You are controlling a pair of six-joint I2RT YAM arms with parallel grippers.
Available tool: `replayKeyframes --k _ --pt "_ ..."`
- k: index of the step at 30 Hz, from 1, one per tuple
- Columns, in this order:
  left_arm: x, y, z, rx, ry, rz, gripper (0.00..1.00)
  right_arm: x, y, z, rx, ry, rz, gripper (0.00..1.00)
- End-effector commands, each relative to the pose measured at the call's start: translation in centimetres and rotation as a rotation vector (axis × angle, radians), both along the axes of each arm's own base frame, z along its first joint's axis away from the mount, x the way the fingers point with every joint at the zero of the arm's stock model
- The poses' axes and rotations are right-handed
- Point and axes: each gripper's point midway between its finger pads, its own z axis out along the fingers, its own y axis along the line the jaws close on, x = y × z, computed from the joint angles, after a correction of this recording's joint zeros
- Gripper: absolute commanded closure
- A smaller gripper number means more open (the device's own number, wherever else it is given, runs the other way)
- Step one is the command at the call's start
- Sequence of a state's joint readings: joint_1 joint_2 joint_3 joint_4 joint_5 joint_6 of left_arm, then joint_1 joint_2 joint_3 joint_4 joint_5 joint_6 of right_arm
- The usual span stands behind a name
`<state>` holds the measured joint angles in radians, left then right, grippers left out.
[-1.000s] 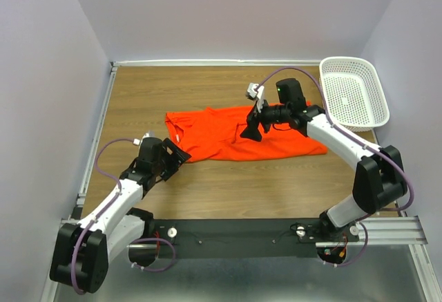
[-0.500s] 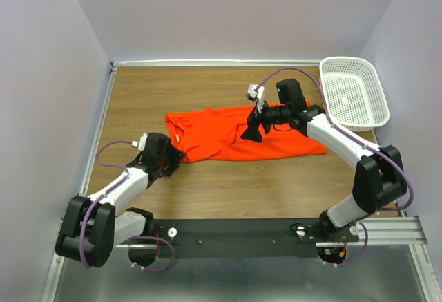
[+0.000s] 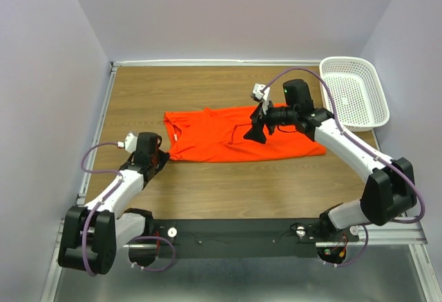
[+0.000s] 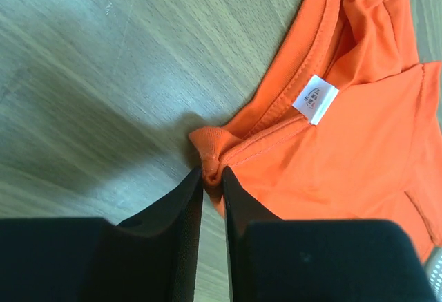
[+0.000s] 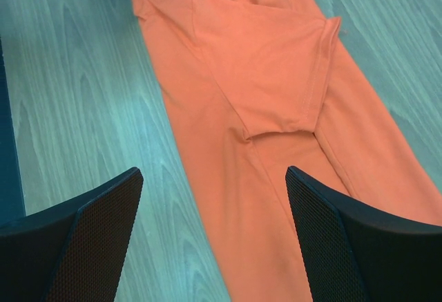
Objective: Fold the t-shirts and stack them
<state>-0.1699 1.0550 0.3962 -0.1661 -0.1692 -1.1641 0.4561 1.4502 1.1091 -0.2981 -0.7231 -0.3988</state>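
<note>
The wooden tabletop (image 3: 207, 191) carries an orange-red shirt (image 3: 228, 139), spread flat across its middle and running left to right, with the collar end towards the left edge. A white basket (image 3: 349, 59) sits in the far right corner, apart from the shirt. The right claw (image 5: 213, 171) hangs above the shirt's middle, near a sleeve, jaws wide apart and holding nothing. The left claw (image 4: 213, 177), low at the shirt's near left corner, is nearly closed, pinching a bunched bit of fabric beside the collar. A small white label (image 4: 315, 99) shows inside the collar.
</note>
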Motion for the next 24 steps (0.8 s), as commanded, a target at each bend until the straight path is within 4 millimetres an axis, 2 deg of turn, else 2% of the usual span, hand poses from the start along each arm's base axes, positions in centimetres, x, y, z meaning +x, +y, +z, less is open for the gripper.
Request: replayKeyframes --k 1,5,8,9,11,12,13,14,16,17,18,20,24 --pt "0.3 0.3 -0.5 0.018 -0.011 -0.019 0.75 -1.3 -0.6 0.0 -0.001 0.011 0.023 0.09" --pt "0.6 2.5 0.0 0.053 -0.022 0.031 0.85 -1.3 -0.8 -0.1 -0.012 0.007 0.017 0.08" --pt "1.0 5.0 1.0 0.102 -0.029 0.077 0.85 -0.9 -1.6 -0.8 -0.081 -0.008 0.014 0.08" --pt "1.4 5.3 1.7 0.117 -0.039 0.080 0.85 -1.4 -2.7 -2.2 -0.164 -0.008 0.041 0.08" --pt "1.6 7.5 2.0 0.163 -0.028 0.124 0.85 -1.9 -4.0 -3.4 -0.262 -0.034 0.088 0.10" --pt "2.0 8.7 2.5 0.177 -0.032 0.156 0.85 -2.0 -5.6 -4.5 -0.357 -0.075 0.110 0.10" --pt "2.0 9.3 2.1 0.180 -0.015 0.168 0.85 -2.4 -6.6 -5.5 -0.409 -0.090 0.121 0.10" --pt "2.4 9.3 2.2 0.175 -0.019 0.148 0.85 -3.3 -7.9 -7.3 -0.468 -0.084 0.134 0.10" --pt "2.9 9.7 2.4 0.172 -0.018 0.145 0.86 -3.7 -10.7 -8.7 -0.600 -0.164 0.150 0.11" --pt "3.2 9.7 2.2 0.172 -0.013 0.138 0.86 -5.1 -12.0 -10.5 -0.652 -0.148 0.176 0.11" --pt "3.4 9.8 2.1 0.168 -0.015 0.133 0.87 -5.1 -13.4 -10.3 -0.701 -0.217 0.192 0.11" --pt "3.6 10.0 2.1 0.174 -0.014 0.132 0.87 -6.3 -15.0 -11.4 -0.742 -0.243 0.219 0.10" --pt "3.8 10.6 2.0 0.184 -0.010 0.136 0.87 -7.9 -15.5 -12.2 -0.742 -0.237 0.261 0.10"
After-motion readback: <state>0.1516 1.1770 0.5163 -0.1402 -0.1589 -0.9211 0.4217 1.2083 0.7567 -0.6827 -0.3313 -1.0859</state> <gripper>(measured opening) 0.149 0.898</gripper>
